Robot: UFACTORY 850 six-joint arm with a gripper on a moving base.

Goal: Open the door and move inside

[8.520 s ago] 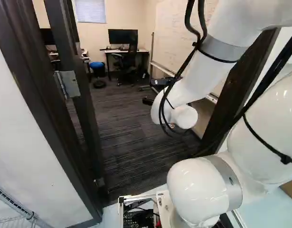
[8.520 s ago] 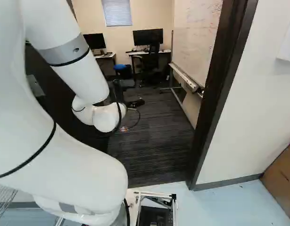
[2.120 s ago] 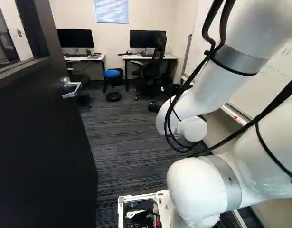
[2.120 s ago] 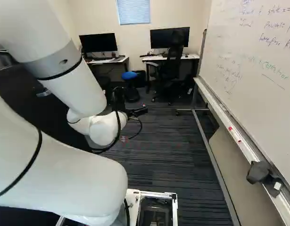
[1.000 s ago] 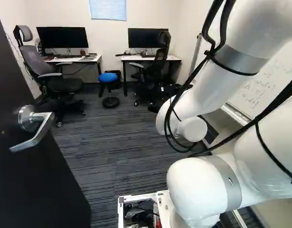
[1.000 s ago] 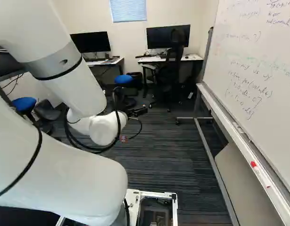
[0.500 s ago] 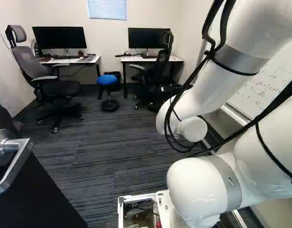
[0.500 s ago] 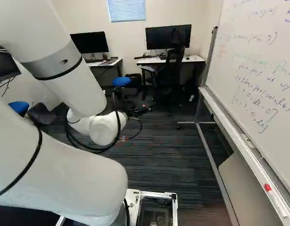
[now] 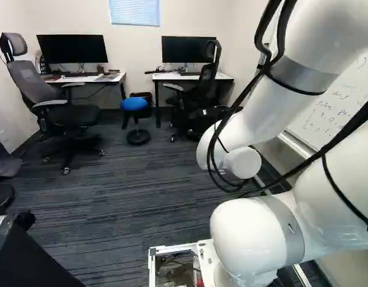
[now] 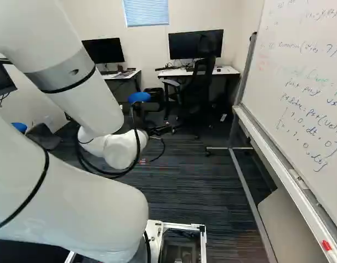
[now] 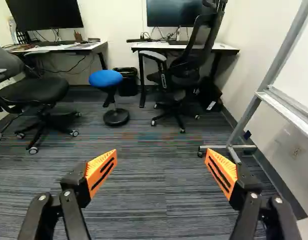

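Gaping: gripper, orange pads spread wide apart. Door: dark panel behind gripper and to its left, edge slanting across lower left corner of left base view. Carpet: stretches between fingers and ahead toward desk. Blue stool: ahead, slightly left. Black chair: ahead, slightly right. Grey chair: farther left. Whiteboard stand: right, foot jutting inward beyond right finger.

A white arm spans the right, by a whiteboard. Far off, the left desk and right desk bear monitors; between stands a blue stool, with a grey chair at left.
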